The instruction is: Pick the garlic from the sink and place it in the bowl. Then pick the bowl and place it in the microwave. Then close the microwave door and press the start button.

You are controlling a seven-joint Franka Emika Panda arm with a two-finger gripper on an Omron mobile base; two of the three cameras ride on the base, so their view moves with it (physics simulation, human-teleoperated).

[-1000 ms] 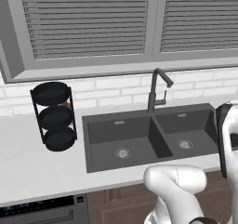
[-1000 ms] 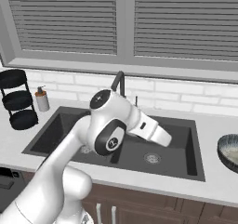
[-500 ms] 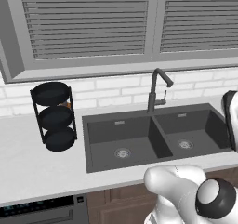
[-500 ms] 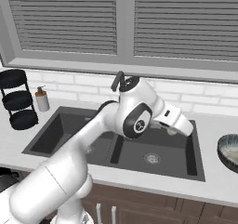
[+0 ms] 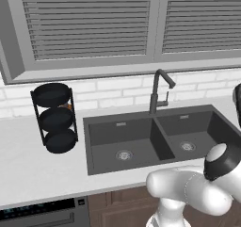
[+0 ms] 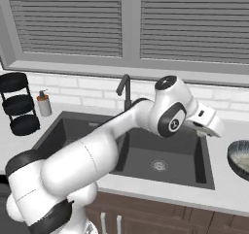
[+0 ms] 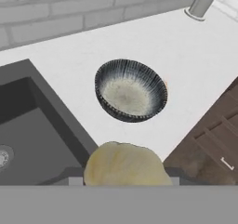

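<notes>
**Garlic carried toward bowl**

Garlic [image 7: 124, 164] sits clamped in the gripper [image 6: 210, 130], jaws closed around it, tips hidden behind the bulb. Bowl [image 7: 131, 90] rests on the counter [image 7: 69, 56] just right of the sink [image 6: 160, 153], ahead of the jaws and not yet under them. Next move likely needs more reach rightward before release.
</notes>
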